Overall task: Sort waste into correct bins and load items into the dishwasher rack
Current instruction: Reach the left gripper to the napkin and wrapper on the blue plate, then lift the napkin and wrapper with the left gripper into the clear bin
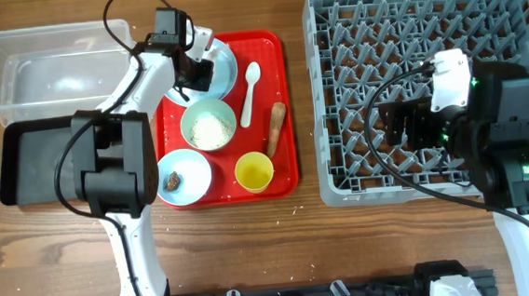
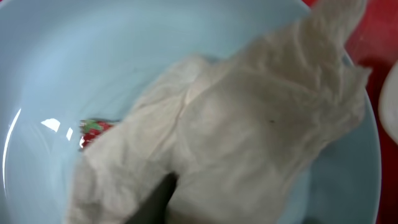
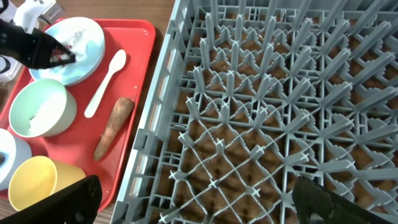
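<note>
My left gripper is down on the pale blue plate at the back of the red tray, shut on the crumpled white tissue. The tissue fills the left wrist view, with one dark finger pressed into it. A small red wrapper peeks out from under the tissue on the plate. My right gripper hangs open and empty above the grey dishwasher rack, over its near middle.
On the red tray lie a bowl of rice grains, a bowl with a brown lump, a yellow cup, a white spoon and a brown stick. The clear tub and black tray stand left.
</note>
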{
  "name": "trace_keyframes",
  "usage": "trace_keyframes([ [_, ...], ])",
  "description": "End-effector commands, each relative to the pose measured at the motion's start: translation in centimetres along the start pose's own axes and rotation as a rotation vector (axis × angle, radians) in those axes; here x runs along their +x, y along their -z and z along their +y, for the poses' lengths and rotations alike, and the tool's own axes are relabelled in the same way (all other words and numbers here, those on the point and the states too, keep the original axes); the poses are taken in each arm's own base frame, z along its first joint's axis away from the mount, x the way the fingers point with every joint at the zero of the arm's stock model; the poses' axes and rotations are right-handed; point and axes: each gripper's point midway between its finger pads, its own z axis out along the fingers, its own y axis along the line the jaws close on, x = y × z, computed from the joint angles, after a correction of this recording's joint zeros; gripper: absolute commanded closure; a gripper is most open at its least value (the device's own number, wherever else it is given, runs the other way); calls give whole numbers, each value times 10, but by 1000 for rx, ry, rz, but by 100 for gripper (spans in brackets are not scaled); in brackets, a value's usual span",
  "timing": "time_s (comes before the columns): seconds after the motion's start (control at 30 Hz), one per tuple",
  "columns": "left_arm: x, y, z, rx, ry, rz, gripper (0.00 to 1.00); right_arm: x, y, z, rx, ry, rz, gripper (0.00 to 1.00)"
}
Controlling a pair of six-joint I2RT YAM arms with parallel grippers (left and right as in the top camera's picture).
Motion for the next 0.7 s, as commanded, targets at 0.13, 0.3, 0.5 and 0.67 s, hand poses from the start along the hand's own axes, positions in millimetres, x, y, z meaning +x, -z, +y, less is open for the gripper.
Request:
trace_keyframes([
  [0.13,1,-5,-3,24,40,10,96,-3,2,3,-19,16,-2,0],
  [0.3,-68,98,25,-17,255,-215,96,-3,2,3,-18,16,-1,0],
  [0.5,-82,193,54,-70,310,-373,96,-3,2,3,-19,16,-1,0],
  [0.67,-66,222,108,-174,434,-408,96,-6,2,3,-18,19,-14,1],
])
